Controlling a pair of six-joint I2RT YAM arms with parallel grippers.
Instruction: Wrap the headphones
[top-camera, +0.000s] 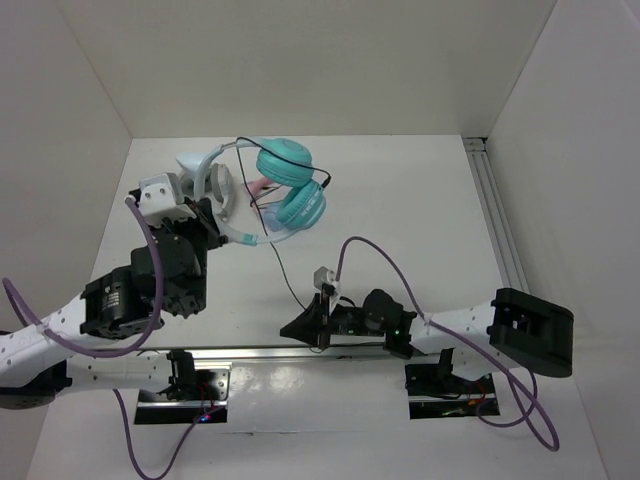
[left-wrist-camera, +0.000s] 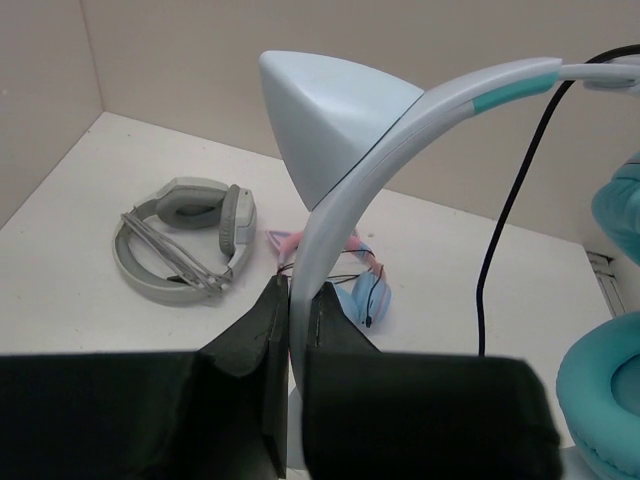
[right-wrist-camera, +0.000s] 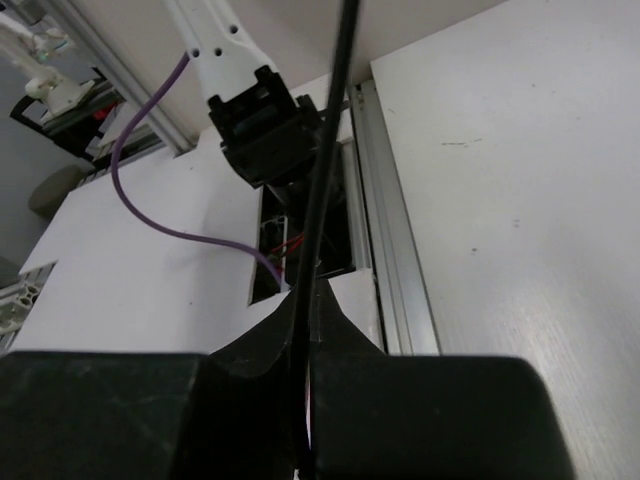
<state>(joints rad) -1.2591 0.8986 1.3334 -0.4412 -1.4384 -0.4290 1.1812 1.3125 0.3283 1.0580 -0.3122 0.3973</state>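
Note:
The headphones (top-camera: 290, 180) hang above the table at the back, two teal ear cups (left-wrist-camera: 610, 400) side by side, on a pale blue headband (left-wrist-camera: 340, 200) with a cat ear (left-wrist-camera: 320, 110). My left gripper (top-camera: 215, 225) is shut on that headband, which is pinched between the two black fingers in the left wrist view (left-wrist-camera: 297, 300). A thin black cable (top-camera: 285, 270) runs from the cups down to my right gripper (top-camera: 300, 328) near the front rail. In the right wrist view the right gripper (right-wrist-camera: 305, 300) is shut on the cable (right-wrist-camera: 325, 150), which stretches straight away from it.
Grey-white headphones (left-wrist-camera: 185, 240) and a pink-band, blue-cup pair (left-wrist-camera: 360, 285) lie on the table under the lifted pair. An aluminium rail (top-camera: 495, 210) lines the right side, another (right-wrist-camera: 390, 250) the near edge. White walls close in the left, back and right.

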